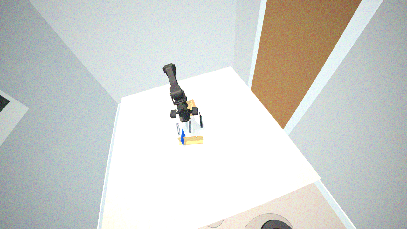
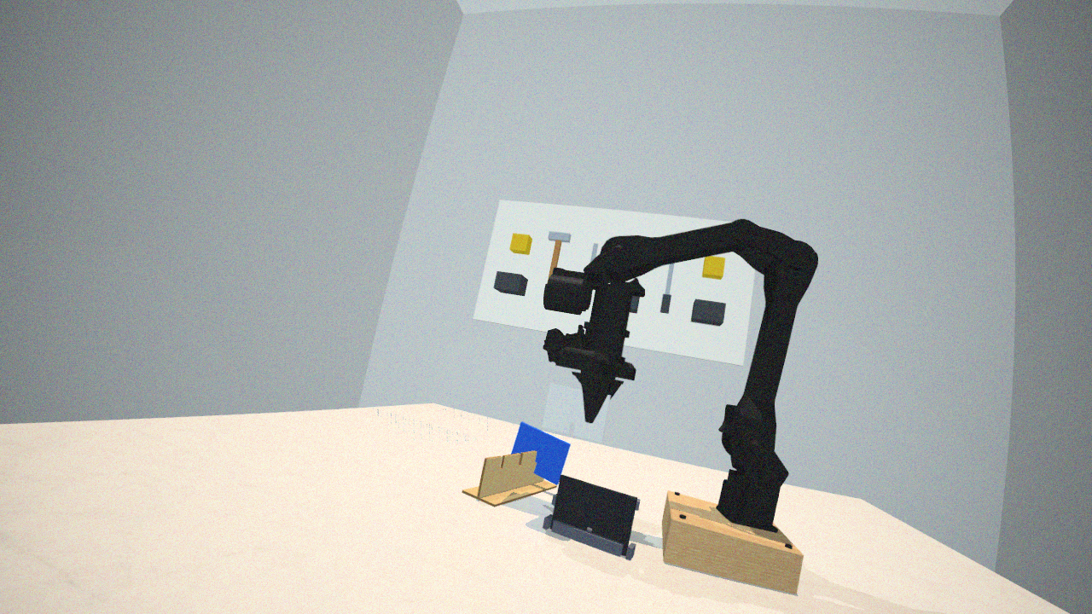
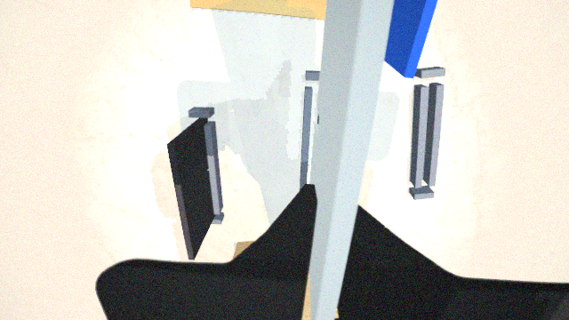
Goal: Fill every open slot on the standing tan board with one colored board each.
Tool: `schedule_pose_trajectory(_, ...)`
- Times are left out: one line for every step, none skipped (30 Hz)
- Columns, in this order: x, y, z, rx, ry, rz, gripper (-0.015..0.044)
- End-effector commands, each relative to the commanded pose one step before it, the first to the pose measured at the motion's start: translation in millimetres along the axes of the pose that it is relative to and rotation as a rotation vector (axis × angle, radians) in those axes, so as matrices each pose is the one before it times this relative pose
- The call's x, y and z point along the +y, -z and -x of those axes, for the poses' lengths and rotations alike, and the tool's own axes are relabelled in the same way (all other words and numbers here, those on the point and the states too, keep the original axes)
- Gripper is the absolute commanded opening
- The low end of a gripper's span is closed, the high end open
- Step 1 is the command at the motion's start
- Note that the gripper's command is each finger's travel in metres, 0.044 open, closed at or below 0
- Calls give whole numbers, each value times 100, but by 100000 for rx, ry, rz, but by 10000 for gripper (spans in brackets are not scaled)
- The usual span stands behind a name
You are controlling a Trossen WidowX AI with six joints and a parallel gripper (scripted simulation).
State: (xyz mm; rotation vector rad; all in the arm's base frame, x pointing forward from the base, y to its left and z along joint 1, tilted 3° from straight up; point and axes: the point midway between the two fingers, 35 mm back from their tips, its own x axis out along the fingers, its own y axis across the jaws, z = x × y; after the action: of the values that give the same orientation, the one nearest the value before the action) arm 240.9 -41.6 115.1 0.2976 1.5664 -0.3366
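The gripper point(image 1: 184, 121) point(image 2: 589, 419) point(image 3: 318, 195) clamps the pale board point(image 2: 565, 412) point(image 3: 351, 111) above the table; the blue board point(image 1: 182, 137) point(image 2: 541, 452) point(image 3: 410, 36) stands crosswise in the tan board point(image 1: 195, 141) point(image 2: 507, 475) point(image 3: 258, 8); the black board point(image 1: 200, 120) point(image 2: 595, 508) point(image 3: 192, 187) stands in its holder.

From my station: open air above the tan board's point(image 1: 194, 140) point(image 2: 507, 475) two unfilled slots; blue board point(image 1: 182, 137) point(image 2: 541, 452) point(image 3: 409, 36) stands upright across its end, obstructing that side.
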Motion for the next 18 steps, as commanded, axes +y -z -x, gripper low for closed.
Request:
schedule_pose_trajectory(111, -1036, -69, 194, -3, -1008, 0)
schedule_pose_trajectory(23, -262, 5, -36, 0, -145, 0)
schedule_pose_trajectory(22, -262, 3, -36, 0, -145, 0)
schedule_pose_trajectory(22, -262, 0, -36, 1, -145, 0)
schedule_pose_trajectory(22, -262, -2, -36, 1, -145, 0)
schedule_pose_trajectory(21, -263, -5, -36, 1, -145, 0)
schedule_pose_trajectory(26, -258, -6, -19, -3, -157, 0)
schedule_pose_trajectory(25, -258, -8, -19, -3, -157, 0)
schedule_pose_trajectory(25, -258, -11, -19, -3, -157, 0)
schedule_pose_trajectory(25, -258, -13, -19, -3, -157, 0)
schedule_pose_trajectory(25, -258, -16, -19, -3, -157, 0)
schedule_pose_trajectory(24, -258, -18, -19, -3, -157, 0)
schedule_pose_trajectory(24, -258, -21, -19, -3, -157, 0)
schedule_pose_trajectory(24, -258, -23, -19, -3, -157, 0)
schedule_pose_trajectory(23, -258, -26, -19, -3, -157, 0)
schedule_pose_trajectory(23, -258, -28, -19, -3, -157, 0)
schedule_pose_trajectory(22, -260, -31, -24, -9, -152, 0)
schedule_pose_trajectory(22, -260, -34, -24, -9, -152, 0)
